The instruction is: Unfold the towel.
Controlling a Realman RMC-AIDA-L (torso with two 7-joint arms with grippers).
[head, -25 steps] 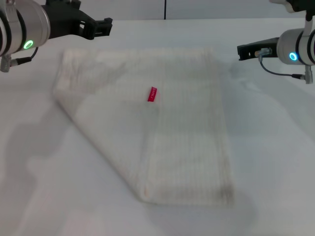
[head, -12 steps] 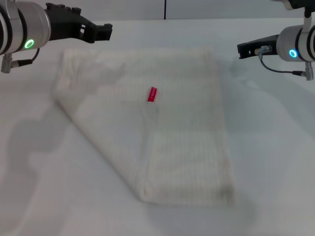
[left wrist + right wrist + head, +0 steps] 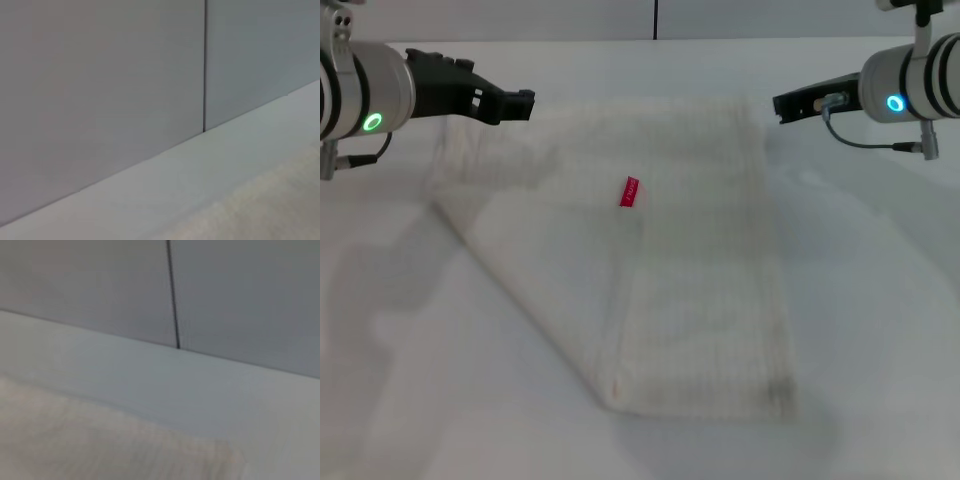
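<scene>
You've got a plain white table [image 3: 880,330] against a grey panelled wall [image 3: 100,75]; the towel [image 3: 700,280] lies mid-table, one corner folded in diagonally, red tag [image 3: 630,192] facing up near its middle; left gripper [image 3: 516,103] hovers over the towel's far left corner, right gripper [image 3: 784,104] just off the far right corner; neither touches cloth; can't tell the jaw state on either.
</scene>
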